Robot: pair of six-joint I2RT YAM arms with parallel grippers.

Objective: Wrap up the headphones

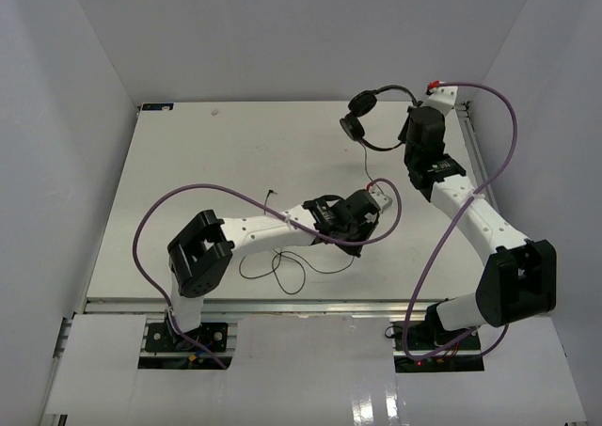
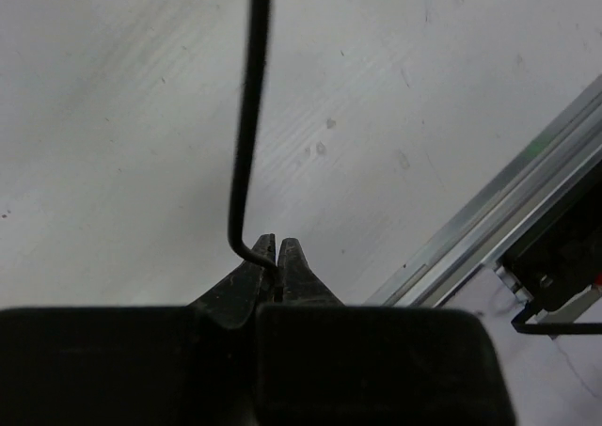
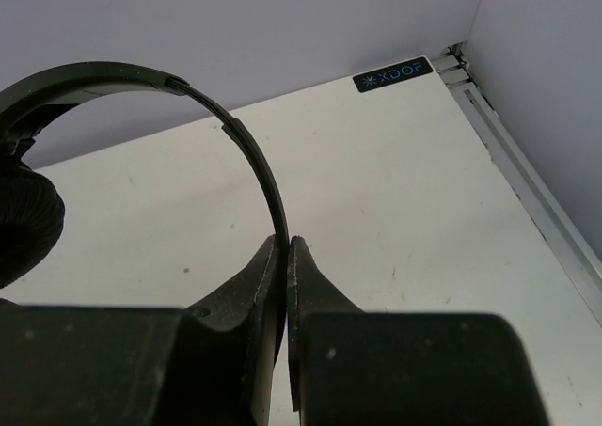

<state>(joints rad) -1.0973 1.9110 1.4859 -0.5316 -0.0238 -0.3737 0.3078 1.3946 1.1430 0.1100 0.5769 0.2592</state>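
The black headphones (image 1: 369,118) hang in the air at the back right, both earcups to the left of my right gripper (image 1: 406,127). That gripper is shut on the thin headband (image 3: 254,153), as the right wrist view (image 3: 285,243) shows, with one padded earcup (image 3: 23,224) at the left edge. The thin black cord (image 1: 366,167) runs down from the headphones to my left gripper (image 1: 372,196). The left gripper (image 2: 277,247) is shut on the cord (image 2: 246,144). The rest of the cord (image 1: 282,261) lies in loose loops on the table, its plug (image 1: 269,193) further back.
Thick purple robot cables (image 1: 169,205) arc over both arms. An aluminium rail (image 1: 282,306) runs along the table's near edge, also in the left wrist view (image 2: 489,219). White walls close in the sides and back. An XDOF label (image 3: 392,73) marks the far corner.
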